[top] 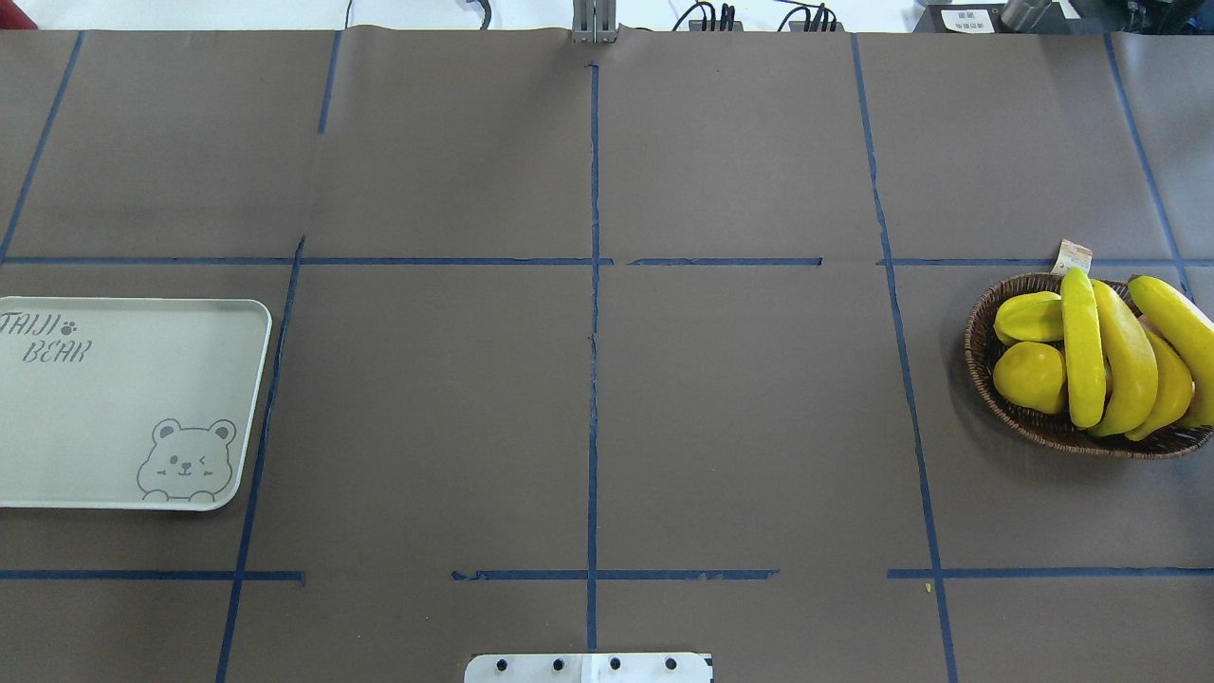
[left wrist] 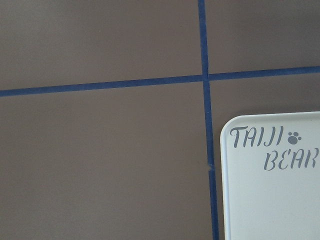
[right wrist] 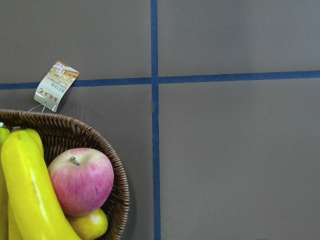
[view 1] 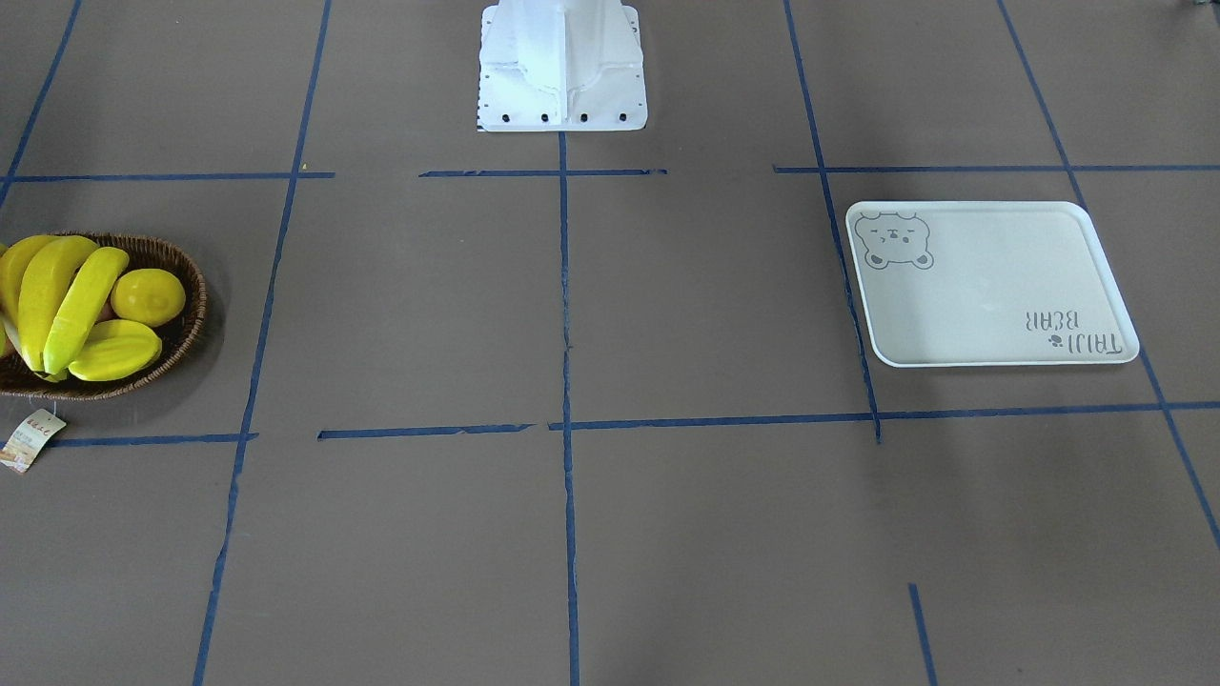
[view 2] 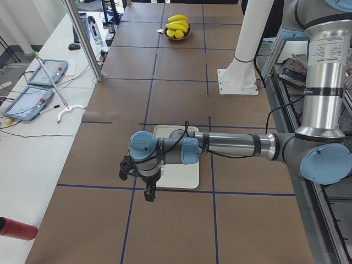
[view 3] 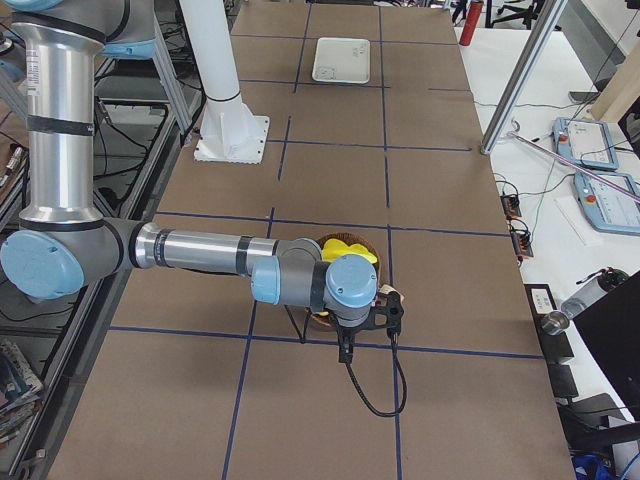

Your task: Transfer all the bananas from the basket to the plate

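Several yellow bananas lie across the brown wicker basket at the table's right side; they also show in the front view as bananas in the basket. The off-white bear plate lies flat and bare at the left, plate. My left gripper hangs high over the plate's near edge. My right gripper hangs above the basket's near side. Whether either is open or shut, I cannot tell. The right wrist view catches bananas and the basket rim.
A ridged starfruit, a lemon and a red apple share the basket. Its paper tag lies on the table behind it. The white robot base stands mid-table. Brown table with blue tape lines stretches between basket and plate.
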You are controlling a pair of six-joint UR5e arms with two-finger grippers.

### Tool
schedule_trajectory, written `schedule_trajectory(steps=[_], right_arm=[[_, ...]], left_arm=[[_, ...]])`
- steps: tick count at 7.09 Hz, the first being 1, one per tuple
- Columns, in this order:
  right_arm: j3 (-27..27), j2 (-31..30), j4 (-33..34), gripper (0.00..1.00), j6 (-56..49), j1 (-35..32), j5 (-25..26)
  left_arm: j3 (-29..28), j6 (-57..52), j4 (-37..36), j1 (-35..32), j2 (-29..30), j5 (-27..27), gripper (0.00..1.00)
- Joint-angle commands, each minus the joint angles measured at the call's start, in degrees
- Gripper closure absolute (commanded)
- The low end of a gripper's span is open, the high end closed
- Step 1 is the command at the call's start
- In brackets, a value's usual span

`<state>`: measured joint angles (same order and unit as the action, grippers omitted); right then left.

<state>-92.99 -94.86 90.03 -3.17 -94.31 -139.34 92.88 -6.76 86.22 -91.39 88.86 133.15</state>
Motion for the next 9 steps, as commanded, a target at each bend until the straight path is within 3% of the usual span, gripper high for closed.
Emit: schedule_trajectory(steps=[1,9], right_arm=[[0.00,0.02,-0.03,0.00,0.10,0.00,0.12],[-3.33,2.03,0.15,0.00,0.27,0.53,-2.43]], left_arm=[[0.02,-0.01,0.00,0.07,-0.01,0.00,0.00],[2.30,0.25,0.78,1.73,0.95,0.35,0.00]])
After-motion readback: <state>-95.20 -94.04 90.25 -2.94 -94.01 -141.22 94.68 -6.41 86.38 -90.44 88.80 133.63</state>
